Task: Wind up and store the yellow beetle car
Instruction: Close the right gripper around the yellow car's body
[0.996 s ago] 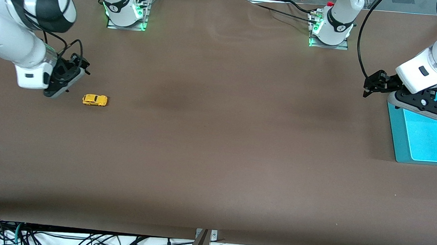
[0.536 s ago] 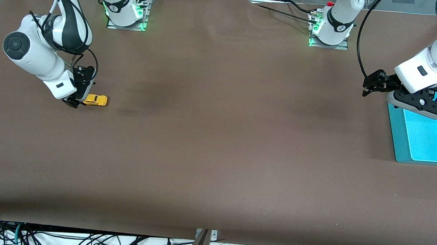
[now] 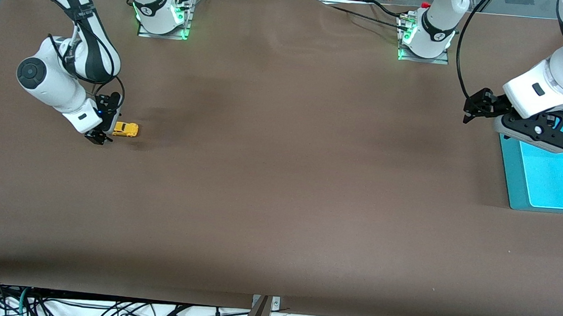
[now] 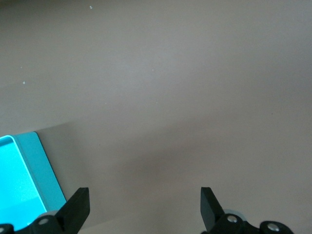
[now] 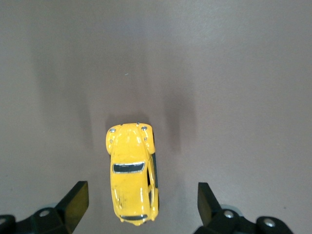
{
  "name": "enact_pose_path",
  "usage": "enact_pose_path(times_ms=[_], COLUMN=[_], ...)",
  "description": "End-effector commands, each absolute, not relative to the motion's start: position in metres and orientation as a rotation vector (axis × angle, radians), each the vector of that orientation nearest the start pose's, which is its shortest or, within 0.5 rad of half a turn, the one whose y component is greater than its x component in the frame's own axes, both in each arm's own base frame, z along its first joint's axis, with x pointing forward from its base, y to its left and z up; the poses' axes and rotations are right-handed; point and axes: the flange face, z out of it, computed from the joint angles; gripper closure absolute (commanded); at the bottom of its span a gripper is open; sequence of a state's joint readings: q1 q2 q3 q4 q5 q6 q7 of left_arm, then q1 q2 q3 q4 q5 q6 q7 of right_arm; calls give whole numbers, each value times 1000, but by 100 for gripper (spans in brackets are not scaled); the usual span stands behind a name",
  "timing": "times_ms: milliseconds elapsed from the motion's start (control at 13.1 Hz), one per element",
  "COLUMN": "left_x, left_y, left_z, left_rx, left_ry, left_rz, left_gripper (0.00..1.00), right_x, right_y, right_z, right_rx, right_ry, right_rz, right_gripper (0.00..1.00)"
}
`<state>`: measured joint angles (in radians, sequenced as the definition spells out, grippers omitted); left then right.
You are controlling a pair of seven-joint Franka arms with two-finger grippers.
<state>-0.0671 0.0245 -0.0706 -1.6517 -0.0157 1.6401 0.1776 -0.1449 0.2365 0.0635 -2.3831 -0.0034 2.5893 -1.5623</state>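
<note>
The table (image 3: 279,187) is a broad, flat surface covered in matte brown material, smooth with faint creases near the arm bases. At the left arm's end sits a rectangular turquoise bin (image 3: 510,184) of smooth plastic with straight walls and an open top. The left gripper (image 3: 473,108) hangs above the table just beside the bin's rim, its black fingers (image 4: 78,207) spread wide with nothing between them; this arm waits. The right gripper (image 3: 104,126) is low over the table at the right arm's end, its wedge-shaped black fingers (image 5: 78,197) spread wide on either side of the rear of the yellow beetle car (image 3: 125,129) without touching it. The car rests on the table on its wheels: a tiny, glossy, rounded body with dark windows and small silver studs.
</note>
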Motion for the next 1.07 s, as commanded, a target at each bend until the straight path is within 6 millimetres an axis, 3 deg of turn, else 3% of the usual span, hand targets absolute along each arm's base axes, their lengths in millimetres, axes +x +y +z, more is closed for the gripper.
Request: enact_pose_path(times_ms=[0,306,536,919,996], left_x=[559,559,559,559,559], left_y=[-84,-85,-86,-87,-87], left_z=[586,586,586,586,586], left_rx=[-3122,-3122,-3122,-3122,-3122], left_ry=[501,500,503,505,505], left_rz=[58,58,58,58,58], left_gripper=[0,0,0,0,0], right_x=[490,490,489,490,491], right_y=[-41,-41,-43,-43,-42], right_z=[215,202,200,200,203], right_rx=[-2290,-2294,-2294,-2294,-2294], right_ry=[-2122,-2121,-2118,-2118,-2121], right_rz=[-13,-20,-17,-17,-19], right_gripper=[8,16,41,93,97])
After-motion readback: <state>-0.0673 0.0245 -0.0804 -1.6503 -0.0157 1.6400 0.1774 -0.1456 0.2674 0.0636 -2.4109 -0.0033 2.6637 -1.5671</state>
